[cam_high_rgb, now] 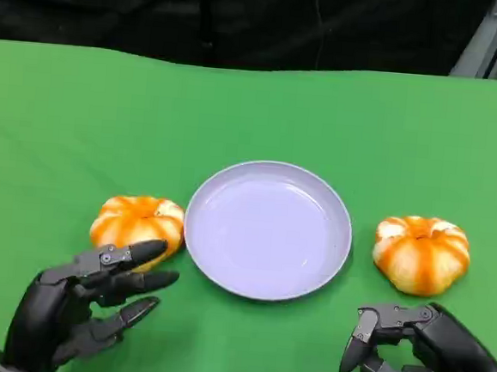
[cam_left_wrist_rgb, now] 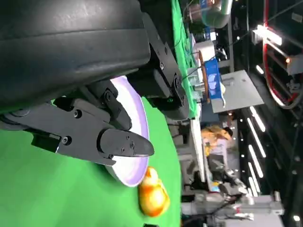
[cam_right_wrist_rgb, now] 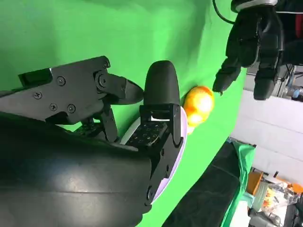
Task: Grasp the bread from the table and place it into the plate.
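Two bread pieces lie on the green counter (cam_high_rgb: 56, 119), one on each side of a single plate (cam_high_rgb: 267, 231). The left bread (cam_high_rgb: 138, 220) lies just beside the plate's left rim, close enough that contact cannot be ruled out; the right bread (cam_high_rgb: 421, 254) lies near the right rim with a clear strip of counter between them. Each piece is a round, ribbed, pumpkin-shaped bun in orange and cream with its crown facing up; the outline is nearly circular, slightly wider than deep, so no marked long axis or pointing direction applies. The plate is pale lavender, shallow, and holds nothing. No readable brand, label or writing appears on the bread, the plate or the counter. The left hand (cam_high_rgb: 80, 306) is at the lower left, its fingers (cam_high_rgb: 140, 252) spread apart and extended toward the left bread; the upper fingertip overlaps the bun's front edge in the head view, but contact cannot be confirmed, and the hand holds nothing. The right hand (cam_high_rgb: 420, 353) is at the lower right, just in front of the right bread, its fingers partly curled but apart, holding nothing. In the right wrist view the left bread (cam_right_wrist_rgb: 198, 105) shows beyond the plate rim (cam_right_wrist_rgb: 180, 137), with the left hand (cam_right_wrist_rgb: 253, 45) above it.
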You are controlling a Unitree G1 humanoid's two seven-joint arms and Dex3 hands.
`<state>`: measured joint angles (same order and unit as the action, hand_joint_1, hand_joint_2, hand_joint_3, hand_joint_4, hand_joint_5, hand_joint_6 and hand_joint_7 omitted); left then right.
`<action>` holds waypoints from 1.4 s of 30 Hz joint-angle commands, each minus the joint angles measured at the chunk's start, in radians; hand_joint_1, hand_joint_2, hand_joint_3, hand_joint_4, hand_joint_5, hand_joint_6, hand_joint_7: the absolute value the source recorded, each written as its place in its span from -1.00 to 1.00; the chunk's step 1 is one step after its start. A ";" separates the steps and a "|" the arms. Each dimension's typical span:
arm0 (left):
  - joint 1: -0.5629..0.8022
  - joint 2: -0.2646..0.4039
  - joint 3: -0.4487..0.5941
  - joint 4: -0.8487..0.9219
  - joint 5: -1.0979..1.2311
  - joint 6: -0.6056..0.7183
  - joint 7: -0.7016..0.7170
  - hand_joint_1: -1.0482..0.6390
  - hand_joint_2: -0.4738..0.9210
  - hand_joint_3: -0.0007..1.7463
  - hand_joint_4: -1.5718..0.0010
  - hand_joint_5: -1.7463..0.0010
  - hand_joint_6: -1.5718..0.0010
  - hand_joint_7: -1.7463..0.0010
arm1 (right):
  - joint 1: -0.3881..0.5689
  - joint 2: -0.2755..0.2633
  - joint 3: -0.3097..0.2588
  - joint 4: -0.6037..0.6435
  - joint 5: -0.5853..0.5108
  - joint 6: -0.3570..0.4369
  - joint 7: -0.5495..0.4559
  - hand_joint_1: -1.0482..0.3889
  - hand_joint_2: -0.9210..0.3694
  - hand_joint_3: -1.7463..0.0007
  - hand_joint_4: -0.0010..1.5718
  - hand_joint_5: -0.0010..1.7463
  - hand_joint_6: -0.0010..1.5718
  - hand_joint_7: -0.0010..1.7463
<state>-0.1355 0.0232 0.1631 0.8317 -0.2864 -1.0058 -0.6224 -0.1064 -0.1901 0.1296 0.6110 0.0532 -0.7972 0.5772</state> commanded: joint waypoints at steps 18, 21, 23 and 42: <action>-0.015 0.059 -0.002 -0.012 0.143 -0.071 0.182 -0.30 1.00 -0.91 0.18 1.00 0.22 0.99 | -0.002 -0.009 -0.006 0.016 0.011 -0.017 0.013 0.35 -0.95 0.37 -0.06 0.80 0.04 0.23; -0.018 0.064 -0.004 -0.007 0.169 -0.081 0.212 -0.31 1.00 -0.91 0.18 1.00 0.21 0.99 | -0.002 -0.010 -0.006 0.013 0.008 -0.014 0.011 0.35 -0.95 0.37 -0.06 0.80 0.04 0.23; -0.024 0.075 -0.001 -0.002 0.223 -0.102 0.260 -0.36 1.00 -0.92 0.21 1.00 0.21 0.99 | -0.003 -0.009 -0.006 0.013 0.010 -0.013 0.012 0.36 -0.94 0.37 -0.06 0.81 0.04 0.23; -0.092 0.289 -0.152 -0.130 1.043 0.163 1.012 -0.68 1.00 -0.87 0.28 1.00 0.20 0.99 | 0.003 -0.005 -0.005 0.011 0.010 -0.017 0.010 0.36 -0.93 0.34 -0.07 0.81 0.03 0.24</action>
<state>-0.1998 0.2683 0.0557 0.7226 0.6745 -0.9087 0.2813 -0.1070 -0.1894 0.1292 0.6237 0.0532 -0.8100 0.5870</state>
